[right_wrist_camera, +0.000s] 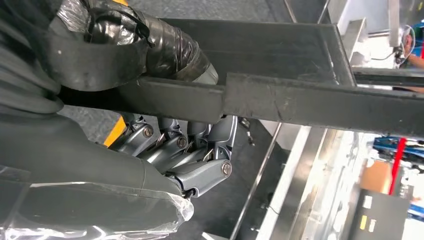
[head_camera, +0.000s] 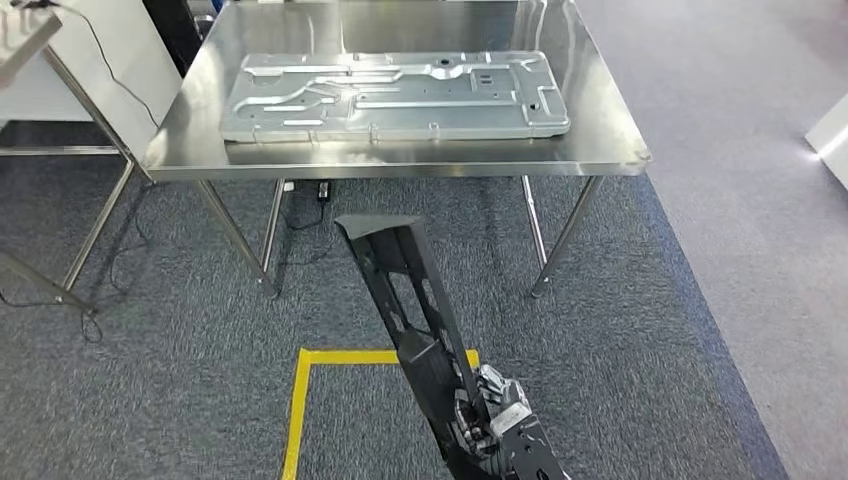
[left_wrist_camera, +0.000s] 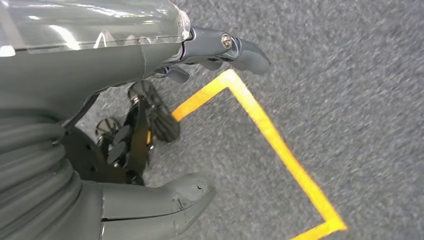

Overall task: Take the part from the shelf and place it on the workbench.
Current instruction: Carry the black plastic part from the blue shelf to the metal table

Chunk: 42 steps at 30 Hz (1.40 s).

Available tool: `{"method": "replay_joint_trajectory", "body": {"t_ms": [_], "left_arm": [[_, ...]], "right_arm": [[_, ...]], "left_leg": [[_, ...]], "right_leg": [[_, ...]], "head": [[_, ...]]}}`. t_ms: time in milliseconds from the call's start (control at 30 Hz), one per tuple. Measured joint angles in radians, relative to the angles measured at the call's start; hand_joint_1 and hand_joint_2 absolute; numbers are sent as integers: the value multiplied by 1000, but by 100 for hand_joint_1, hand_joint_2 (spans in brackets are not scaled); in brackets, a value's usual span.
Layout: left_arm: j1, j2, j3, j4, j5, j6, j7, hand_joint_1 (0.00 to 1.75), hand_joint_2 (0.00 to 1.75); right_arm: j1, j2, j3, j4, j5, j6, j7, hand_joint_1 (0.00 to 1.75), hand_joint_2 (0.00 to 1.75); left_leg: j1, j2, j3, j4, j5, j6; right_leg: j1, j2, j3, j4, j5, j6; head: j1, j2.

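Black metal, long and narrow, the part (head_camera: 400,290) is a channel-shaped bracket with slotted cut-outs along its face and a flat angled end. It slants up over the grey carpet (head_camera: 650,330), its upper end short of the workbench (head_camera: 600,150) edge and higher than the top. The right hand (head_camera: 490,415) grasps its lower end; in the right wrist view the fingers (right_wrist_camera: 200,150) curl round the bar from under it, the thumb (wrapped in black tape) pressed on the other side. The left hand (left_wrist_camera: 165,100) hangs over the floor holding nothing, fingers loosely apart.

On the steel workbench lies a large stamped silver panel (head_camera: 395,95), covering most of the middle; bare steel shows along the near edge and at both ends. Yellow tape (head_camera: 305,400) marks a corner on the carpet below the part. A second steel table (head_camera: 30,40) stands at far left, cables trailing beneath.
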State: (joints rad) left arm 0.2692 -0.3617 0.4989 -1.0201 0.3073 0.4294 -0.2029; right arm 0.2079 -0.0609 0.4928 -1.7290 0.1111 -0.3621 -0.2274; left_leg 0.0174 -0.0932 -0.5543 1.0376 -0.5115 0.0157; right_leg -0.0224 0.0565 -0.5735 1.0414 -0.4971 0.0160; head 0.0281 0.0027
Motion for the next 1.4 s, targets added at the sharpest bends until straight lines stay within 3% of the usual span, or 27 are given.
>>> {"method": "replay_joint_trajectory", "body": {"t_ms": [67, 133, 200, 233, 267, 333, 367, 433, 567, 600, 667, 733, 767, 867, 900, 933, 1033, 1067, 1133, 1200, 1267, 1300, 1400], "left_arm": [[0, 0, 0, 0, 3, -1, 0, 0, 175], [-4, 0, 0, 0, 9, -1, 0, 0, 175], [-4, 0, -1, 0, 18, -1, 2, 0, 175], [-1, 0, -1, 0, 23, -1, 3, 0, 175], [1, 0, -1, 0, 26, -2, 4, 0, 175], [6, 1, -1, 0, 27, -7, 6, 0, 175], [6, 1, -1, 0, 27, -10, 6, 0, 175], [5, 1, -1, 0, 25, -16, 7, 0, 175], [9, 1, 0, 0, 24, -20, 9, 0, 175], [9, 1, 1, 0, 24, -20, 9, 0, 175], [10, 0, 2, 0, 24, -20, 9, 0, 175], [10, 1, 3, 0, 23, -20, 9, 0, 175], [11, 1, 3, 0, 23, -20, 9, 0, 175], [12, 0, 3, 0, 23, -20, 9, 0, 175], [12, 0, 3, 0, 20, -20, 10, 0, 175], [12, 0, 4, 0, 16, -21, 11, 0, 175], [12, 0, 6, 0, -4, -28, 15, 0, 175], [13, 0, 8, 0, -12, -31, 16, 0, 175], [14, 0, 13, -1, -28, -37, 17, 0, 175], [18, 0, 16, -1, -37, -39, 17, 0, 175], [26, 0, 16, -1, -39, -36, 15, 0, 175], [30, 0, 16, -1, -39, -34, 12, 0, 175], [40, 0, 13, -1, -38, -32, 4, 0, 175]], "right_arm": [[0, 0, 1, 1, -6, -3, 2, 175, 175], [2, 0, 1, 2, -12, -9, 3, 175, 175], [4, 0, 1, 3, -8, -20, 4, 175, 175], [4, 0, 1, 3, -1, -26, 5, 175, 175], [5, 0, 1, 3, 9, -32, 7, 175, 175], [6, 0, 1, 2, 35, -43, 13, 175, 175], [6, -1, 1, 1, 49, -49, 17, 175, 175], [6, -1, 1, -4, 76, -60, 24, 175, 175], [5, -4, 1, -15, 96, -69, 28, 175, 175], [5, -5, 1, -16, 96, -70, 29, 175, 175], [5, -6, 1, -17, 97, -71, 31, 175, 175], [8, -8, 1, -17, 97, -71, 33, 175, 175], [9, -9, 1, -17, 97, -71, 34, 175, 175], [10, -11, 1, -17, 105, -73, 35, 175, 175], [11, -12, 0, -19, 121, -78, 37, 175, 175], [12, -14, -1, -23, 147, -85, 42, 175, 175], [15, -16, -16, -66, 282, -113, 71, 175, 175], [12, -17, -25, -88, 327, -115, 81, 175, 175], [-2, -14, -50, -131, 387, -101, 97, 175, 175], [-28, -10, -80, -163, 408, -78, 107, 175, 175], [-61, -9, -118, -180, 399, -69, 107, 175, 175], [-79, -9, -140, -182, 391, -68, 105, 175, 175], [-133, -9, -201, -184, 378, -56, 104, 175, 175]], "left_leg": [[0, 33, -14, 33, -23, -9], [-1, 72, -66, 139, -77, -15], [0, 83, -127, 249, -113, -18], [0, 84, -137, 262, -104, -19], [0, 85, -128, 240, -78, -18], [-1, 87, -68, 118, -12, -9], [-3, 88, -38, 59, 4, -3], [-8, 90, -8, -2, 4, 8], [-3, 87, 25, -28, 2, 29], [-2, 87, 36, -31, 0, 33], [-3, 87, 48, -33, -10, 37], [-4, 86, 64, -33, -25, 37], [-4, 85, 76, -33, -34, 36], [-4, 84, 117, -34, -69, 28], [-5, 84, 125, -35, -80, 23], [-6, 84, 133, -39, -87, 18], [-7, 85, 146, -14, -76, -2], [-7, 86, 132, 25, -68, -6], [-4, 87, 62, 138, -82, -14], [-4, 87, -29, 237, -141, -20], [-4, 87, -85, 251, -176, -20], [-5, 87, -94, 219, -160, -16], [-10, 91, -82, 73, -11, -2]], "right_leg": [[-3, -13, 11, -14, 3, -15], [0, -29, 18, -21, 1, -27], [4, -43, 20, -20, -4, -33], [6, -47, 22, -19, -8, -33], [7, -49, 25, -19, -12, -33], [9, -53, 37, -18, -21, -28], [11, -55, 42, -18, -26, -23], [14, -58, 52, -21, -31, -10], [13, -57, 54, 9, -35, 13], [11, -57, 33, 49, -54, 17], [9, -57, -46, 174, -104, 24], [9, -57, -119, 255, -124, 28], [9, -57, -130, 243, -105, 28], [12, -57, -97, 77, 25, 17], [15, -58, -88, 40, 48, 10], [19, -59, -84, 22, 60, 2], [20, -56, -57, 8, 45, -22], [18, -55, -41, 1, 38, -30], [16, -56, -12, -9, 22, -42], [16, -54, 12, -10, 0, -47], [16, -52, 41, -10, -24, -45], [16, -51, 57, -10, -36, -43], [18, -49, 100, -9, -74, -31]], "head": [[0, 0], [-1, 0], [-1, 0], [-1, 0], [-1, 0], [-1, 0], [-1, 0], [-1, 0], [0, 0], [0, 0], [0, 0], [0, 0], [0, 0], [0, 0], [0, 0], [0, 0], [1, 0], [0, 0], [0, 0], [0, 0], [0, 0], [0, 0], [0, 0]]}}
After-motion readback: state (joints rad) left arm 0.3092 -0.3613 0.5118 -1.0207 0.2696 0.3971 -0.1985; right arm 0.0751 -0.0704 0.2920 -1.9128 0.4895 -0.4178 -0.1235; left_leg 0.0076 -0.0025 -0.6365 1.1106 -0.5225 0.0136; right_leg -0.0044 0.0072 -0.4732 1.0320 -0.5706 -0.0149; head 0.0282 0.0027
